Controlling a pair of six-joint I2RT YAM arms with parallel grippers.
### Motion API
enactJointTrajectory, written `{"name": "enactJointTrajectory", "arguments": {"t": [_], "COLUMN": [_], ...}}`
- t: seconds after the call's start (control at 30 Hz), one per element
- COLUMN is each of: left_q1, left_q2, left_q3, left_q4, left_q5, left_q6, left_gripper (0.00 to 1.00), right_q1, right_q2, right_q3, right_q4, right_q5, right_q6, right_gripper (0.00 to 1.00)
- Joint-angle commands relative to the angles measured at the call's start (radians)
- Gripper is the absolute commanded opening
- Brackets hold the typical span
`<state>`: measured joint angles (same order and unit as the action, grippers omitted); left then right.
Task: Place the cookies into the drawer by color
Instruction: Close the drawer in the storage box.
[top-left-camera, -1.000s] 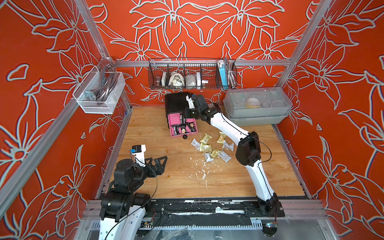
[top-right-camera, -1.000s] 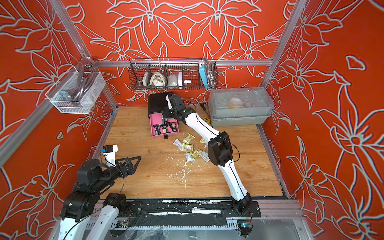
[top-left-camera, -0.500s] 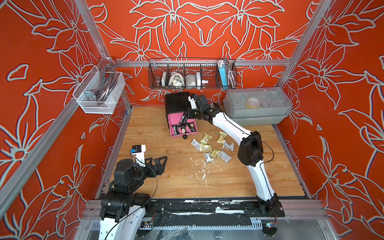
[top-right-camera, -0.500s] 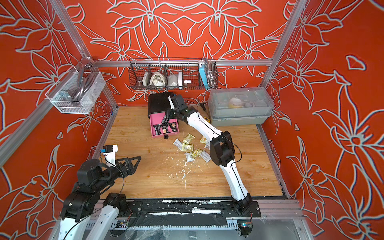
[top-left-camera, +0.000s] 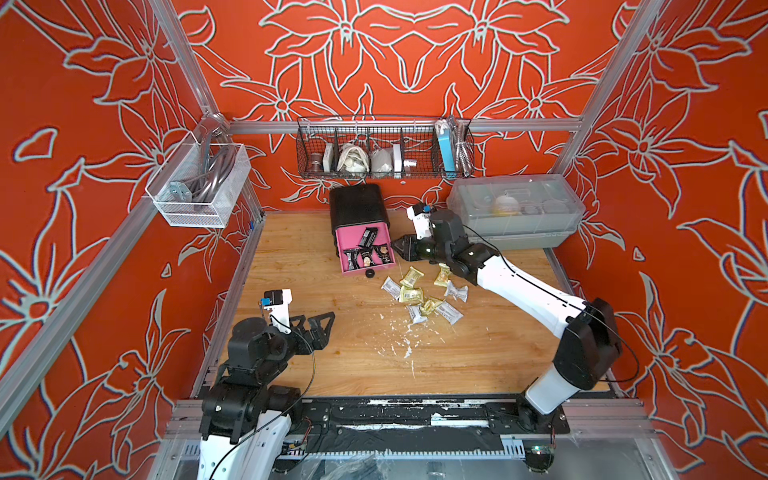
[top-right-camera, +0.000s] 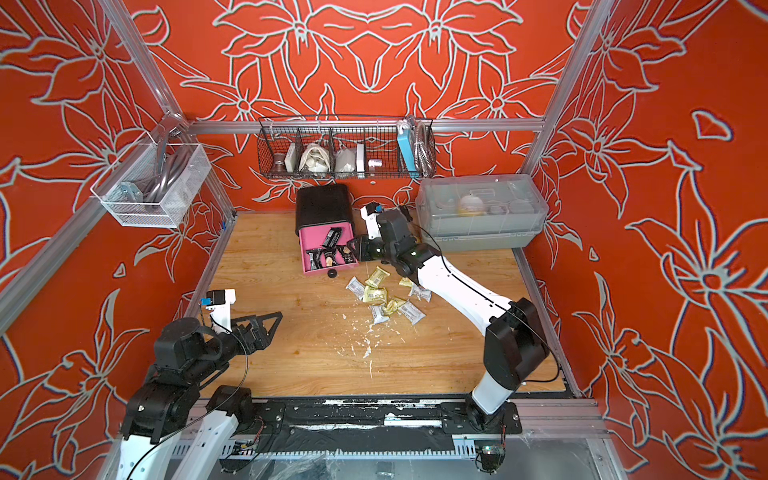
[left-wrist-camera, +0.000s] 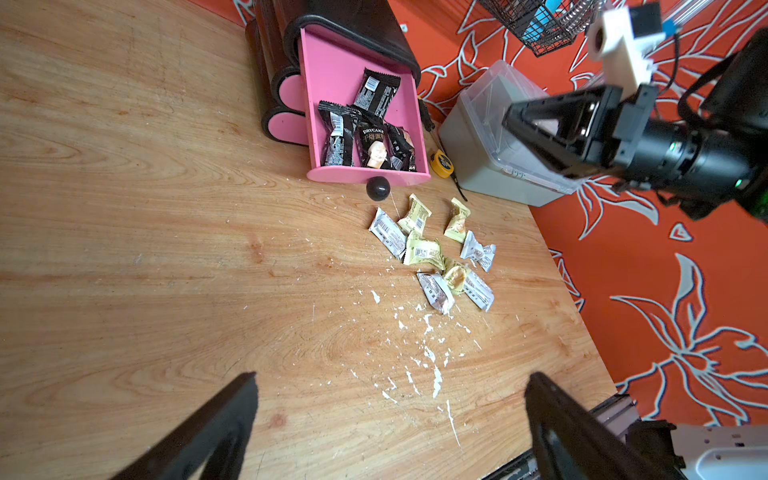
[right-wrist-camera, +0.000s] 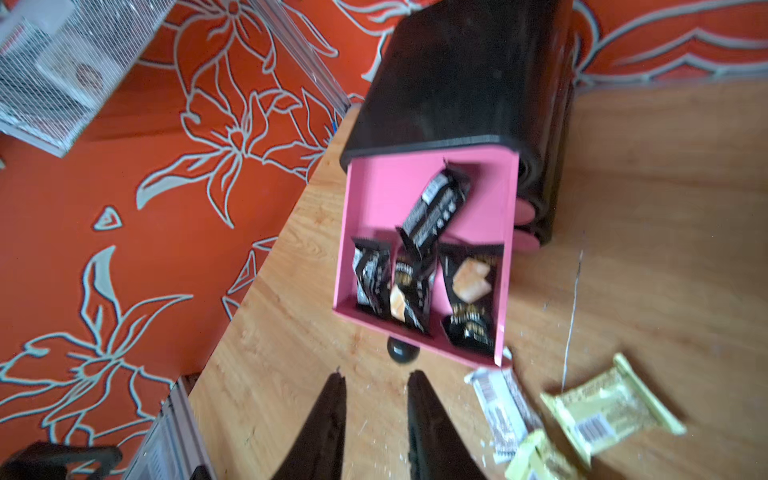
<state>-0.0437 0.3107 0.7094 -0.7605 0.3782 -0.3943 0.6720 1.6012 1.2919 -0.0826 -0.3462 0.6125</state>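
Observation:
The drawer (top-left-camera: 349, 239) (top-right-camera: 314, 243) is a black chest at the back; its top pink tray (right-wrist-camera: 386, 191) is pulled out. Several black cookies (top-left-camera: 368, 253) (right-wrist-camera: 434, 210) (left-wrist-camera: 376, 93) lie inside, one leaning toward the rear. Yellow cookies (top-left-camera: 411, 294) (left-wrist-camera: 422, 253) and white cookies (top-left-camera: 449, 312) (left-wrist-camera: 478, 253) lie scattered on the wood in front. My right gripper (top-left-camera: 397, 246) (top-right-camera: 356, 249) (right-wrist-camera: 377, 374) hovers just right of the tray, narrowly open and empty, near the knob (right-wrist-camera: 401, 351). Open and empty, my left gripper (top-left-camera: 322, 328) (left-wrist-camera: 390, 376) rests at the front left.
A grey lidded box (top-left-camera: 515, 208) stands at the back right, with a yellow tape measure (left-wrist-camera: 439, 163) beside it. A wire basket (top-left-camera: 384, 149) hangs on the back wall and a white mesh basket (top-left-camera: 199, 183) on the left wall. White flecks (top-left-camera: 399, 340) dot the wood.
My right gripper has opened a little and drawn back from over the pink tray to its right side. The left arm has not moved.

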Motion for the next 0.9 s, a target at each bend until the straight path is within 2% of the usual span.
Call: {"name": "enactJointTrajectory", "arguments": {"t": [0.0,0.13,0.23,0.47,0.7,0.87], "left_q1": [0.010,0.010,0.011,0.011,0.011,0.011], "left_q2": [-0.004,-0.006,-0.005,-0.007,-0.007,-0.009], "left_q3": [-0.001,-0.002,-0.001,-0.001,-0.002,-0.001], "left_q4": [0.024,0.026,0.024,0.021,0.021,0.021], "left_q5": [0.030,0.036,0.032,0.021,0.020,0.019], "left_q6": [-0.001,0.001,0.000,-0.003,-0.002,-0.002], "left_gripper": [0.99,0.99,0.99,0.99,0.99,0.99], "right_q1": [0.022,0.046,0.063,0.088,0.091,0.090], "right_q2": [-0.019,0.025,0.092,0.233,0.342,0.380], "right_q3": [-0.155,-0.233,-0.232,-0.218,-0.224,-0.211], "right_q4": [0.187,0.276,0.317,0.522,0.802,0.829], "right_q5": [-0.042,-0.055,-0.057,-0.067,-0.091,-0.055], "right_q6": [0.101,0.141,0.167,0.185,0.272,0.296], "right_gripper": [0.29,0.29,0.30,0.42,0.52,0.55]}}
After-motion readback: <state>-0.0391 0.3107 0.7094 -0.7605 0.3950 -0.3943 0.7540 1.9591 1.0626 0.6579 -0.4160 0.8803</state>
